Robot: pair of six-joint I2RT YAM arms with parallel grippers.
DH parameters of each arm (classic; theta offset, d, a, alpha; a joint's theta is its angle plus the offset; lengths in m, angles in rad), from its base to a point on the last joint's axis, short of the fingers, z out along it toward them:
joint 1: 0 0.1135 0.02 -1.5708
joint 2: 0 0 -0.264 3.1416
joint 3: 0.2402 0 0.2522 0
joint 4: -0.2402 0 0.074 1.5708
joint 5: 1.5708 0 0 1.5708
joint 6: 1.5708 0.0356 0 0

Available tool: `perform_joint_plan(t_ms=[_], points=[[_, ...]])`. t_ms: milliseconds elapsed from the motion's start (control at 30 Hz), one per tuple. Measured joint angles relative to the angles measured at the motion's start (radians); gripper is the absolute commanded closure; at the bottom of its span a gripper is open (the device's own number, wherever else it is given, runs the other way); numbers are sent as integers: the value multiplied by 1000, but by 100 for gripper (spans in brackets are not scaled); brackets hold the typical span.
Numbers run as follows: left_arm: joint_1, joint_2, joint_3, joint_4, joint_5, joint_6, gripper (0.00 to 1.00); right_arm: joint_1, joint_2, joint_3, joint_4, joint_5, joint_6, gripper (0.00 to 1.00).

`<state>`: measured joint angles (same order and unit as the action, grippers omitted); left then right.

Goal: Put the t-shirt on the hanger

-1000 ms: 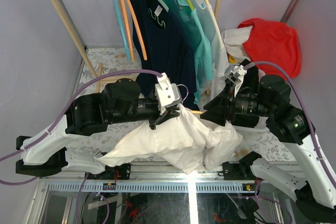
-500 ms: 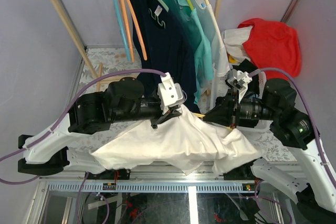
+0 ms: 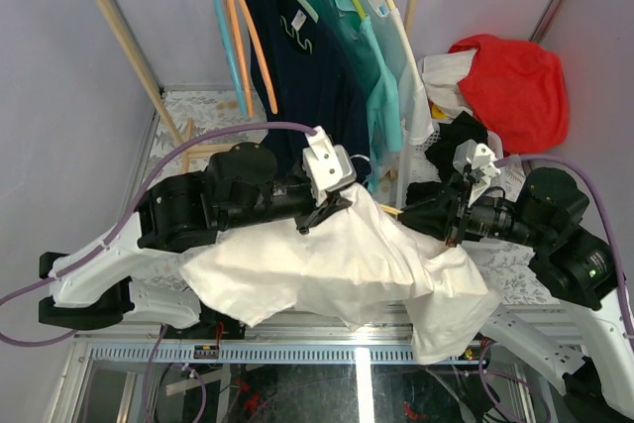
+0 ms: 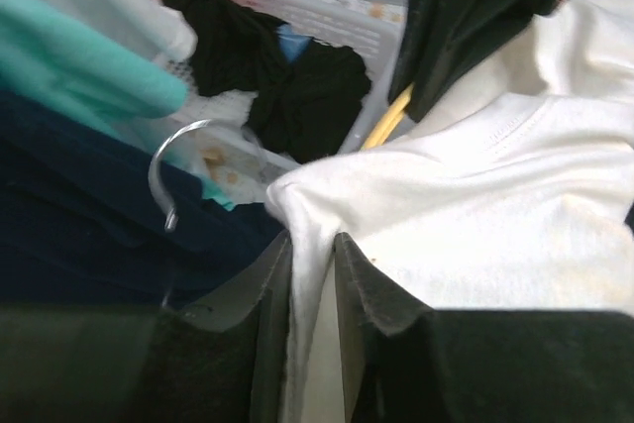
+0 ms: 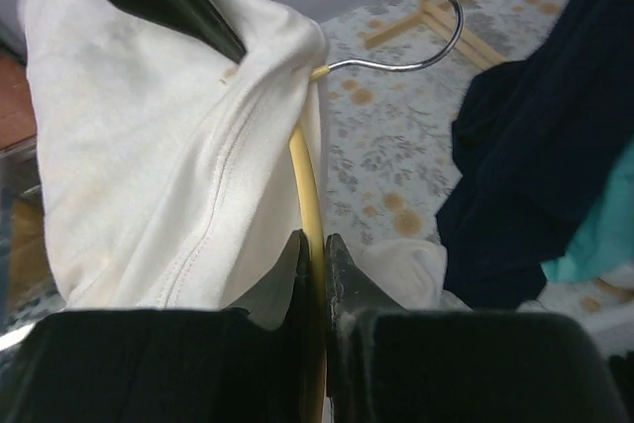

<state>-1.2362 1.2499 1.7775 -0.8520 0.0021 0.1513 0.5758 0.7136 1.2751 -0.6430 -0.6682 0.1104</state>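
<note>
The white wrinkled cotton t-shirt (image 3: 337, 264), slung between both arms above the near edge of the floral worktop (image 3: 213, 106), looks light, limp and quick to bunch, so a stitched hem or the collar seems the best hold. The thin pale yellow plastic hanger (image 5: 309, 185) partly inside it looks stiff but slick. The left claw (image 4: 312, 245) is nearly closed, pinching a shirt fold, and the right claw (image 5: 315, 245) is clamped narrowly on the hanger's arm.

Likely a lab, clothes rack (image 3: 130, 58), basket (image 4: 337, 19)
</note>
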Motion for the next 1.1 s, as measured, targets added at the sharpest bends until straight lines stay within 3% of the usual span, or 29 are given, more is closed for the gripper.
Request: perform_joint_plan(t_ms=[167, 467, 800, 1100], points=[[1, -16, 19, 15, -84, -13, 65, -6, -18, 0, -42, 200, -35, 100], [-1, -75, 49, 24, -188, -45, 63, -9, -53, -2, -83, 414, -101, 100], [-1, -255, -60, 9, -388, -179, 48, -10, -121, 27, -89, 423, -126, 100], [-1, -394, -120, -20, -452, -259, 40, -9, -144, 89, -140, 416, -130, 100]])
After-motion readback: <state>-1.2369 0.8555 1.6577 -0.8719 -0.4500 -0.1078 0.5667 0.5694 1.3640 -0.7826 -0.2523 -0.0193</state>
